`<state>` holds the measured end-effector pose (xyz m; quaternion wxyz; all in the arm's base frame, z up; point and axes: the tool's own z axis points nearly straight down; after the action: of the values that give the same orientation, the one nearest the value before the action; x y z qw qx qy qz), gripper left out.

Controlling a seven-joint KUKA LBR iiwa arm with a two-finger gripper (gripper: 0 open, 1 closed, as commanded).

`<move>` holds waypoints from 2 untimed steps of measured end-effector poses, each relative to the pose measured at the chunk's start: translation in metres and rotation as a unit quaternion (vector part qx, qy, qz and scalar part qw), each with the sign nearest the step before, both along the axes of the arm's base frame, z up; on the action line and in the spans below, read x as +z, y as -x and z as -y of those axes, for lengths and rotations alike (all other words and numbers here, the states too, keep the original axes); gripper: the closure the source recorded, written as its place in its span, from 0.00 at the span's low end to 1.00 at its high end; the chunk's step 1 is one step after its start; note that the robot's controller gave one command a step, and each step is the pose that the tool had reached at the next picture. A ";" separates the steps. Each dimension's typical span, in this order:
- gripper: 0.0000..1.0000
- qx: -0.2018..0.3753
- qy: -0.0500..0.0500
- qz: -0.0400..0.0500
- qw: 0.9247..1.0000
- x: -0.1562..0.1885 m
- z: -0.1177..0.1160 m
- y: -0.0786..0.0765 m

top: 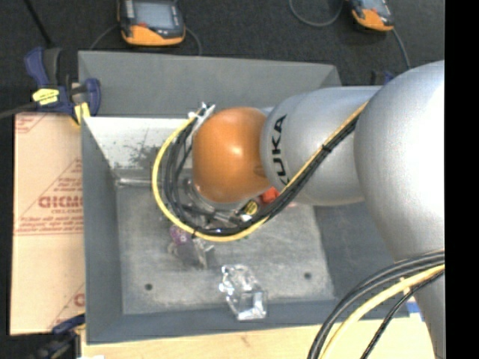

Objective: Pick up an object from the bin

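My gripper (199,253) reaches down under the orange cover to the bin floor, left of the middle. A small purple thing (178,235) lies right against its left side; whether it is gripped is hidden. A crumpled clear plastic piece (242,292) lies a short way to the lower right of the gripper, close to the bin's front wall and apart from the gripper.
The arm and its cable loops cover the middle and right of the bin. A small red bit (267,195) peeks out under the arm to the right of the orange cover. Bare grey floor shows at the front left and front right.
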<state>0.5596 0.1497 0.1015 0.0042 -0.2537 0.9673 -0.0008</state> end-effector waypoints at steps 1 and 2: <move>0.00 0.075 0.001 -0.004 0.997 0.002 0.026 0.000; 0.00 0.091 -0.001 -0.004 0.996 -0.033 0.032 0.006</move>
<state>0.5540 0.1181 0.0688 0.0006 -0.3405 0.9402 0.0013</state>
